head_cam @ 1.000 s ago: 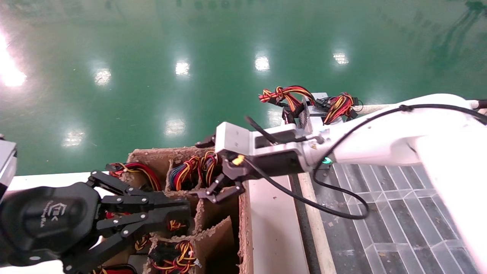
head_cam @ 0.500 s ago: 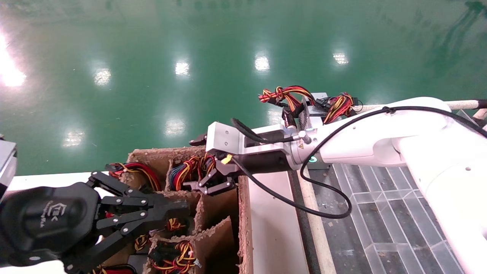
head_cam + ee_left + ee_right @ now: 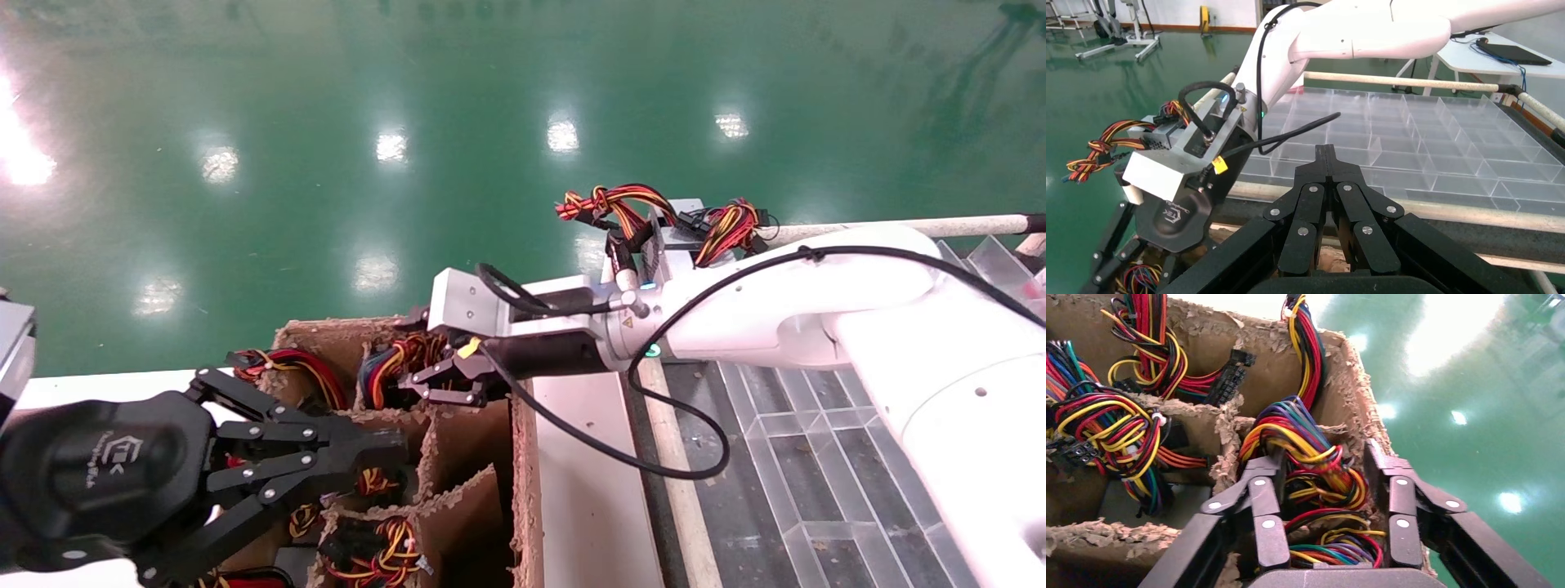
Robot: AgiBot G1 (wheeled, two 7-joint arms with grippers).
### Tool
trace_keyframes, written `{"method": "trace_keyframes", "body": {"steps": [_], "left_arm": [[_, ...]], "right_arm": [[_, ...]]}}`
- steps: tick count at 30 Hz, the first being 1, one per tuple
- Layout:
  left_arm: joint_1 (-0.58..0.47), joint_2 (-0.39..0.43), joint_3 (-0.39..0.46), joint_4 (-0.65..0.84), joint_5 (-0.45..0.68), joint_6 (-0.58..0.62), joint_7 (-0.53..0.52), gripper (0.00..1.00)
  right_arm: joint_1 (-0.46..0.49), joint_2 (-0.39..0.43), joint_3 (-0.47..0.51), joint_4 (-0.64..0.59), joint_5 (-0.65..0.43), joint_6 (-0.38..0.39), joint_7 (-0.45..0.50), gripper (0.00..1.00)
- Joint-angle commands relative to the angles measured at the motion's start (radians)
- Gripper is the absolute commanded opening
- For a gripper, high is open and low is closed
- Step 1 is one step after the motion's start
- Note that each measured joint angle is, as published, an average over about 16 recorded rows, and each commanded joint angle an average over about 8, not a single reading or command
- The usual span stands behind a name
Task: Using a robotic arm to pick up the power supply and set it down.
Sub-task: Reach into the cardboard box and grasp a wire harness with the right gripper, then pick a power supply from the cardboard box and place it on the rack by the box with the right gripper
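Observation:
The power supply shows only as a looped bundle of red, orange, yellow, blue and black wires (image 3: 391,369) (image 3: 1306,438) in the back middle compartment of the cardboard box; its grey body is hidden. The white robotic arm (image 3: 776,302) reaches in from the right. My right gripper (image 3: 433,385) (image 3: 1321,456) is open, its fingers on either side of that bundle with wires between them. My left gripper (image 3: 392,449) (image 3: 1327,150) is shut on nothing and parked at the near left over the box.
The cardboard box (image 3: 523,457) has torn dividers and other wire bundles (image 3: 286,367) (image 3: 376,547) in neighbouring cells. A second grey supply with red, yellow and black wires (image 3: 670,237) sits at the far end of the clear compartment tray (image 3: 817,457). Green floor lies beyond.
My right gripper has moved left and down into the back middle compartment, so that its fingers now straddle the wire bundle. The left gripper has not moved.

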Motion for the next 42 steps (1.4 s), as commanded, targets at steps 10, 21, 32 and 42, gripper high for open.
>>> {"method": "trace_keyframes", "body": {"steps": [10,21,32,42], "left_arm": [[0.000,0.000,0.000,0.000,0.000,0.000,0.000,0.00],[0.000,0.000,0.000,0.000,0.000,0.000,0.000,0.00],[0.000,0.000,0.000,0.000,0.000,0.000,0.000,0.00],[0.000,0.000,0.000,0.000,0.000,0.000,0.000,0.00]], "right_arm": [[-0.001,0.004,-0.053,0.005,0.064,0.005,0.015,0.00],[-0.014,0.010,-0.031,-0.064,0.187,-0.017,0.053,0.00],[-0.007,0.018,0.038,-0.124,0.348,-0.112,0.080,0.00],[0.058,0.038,0.113,-0.171,0.475,-0.223,0.080,0.00]]}}
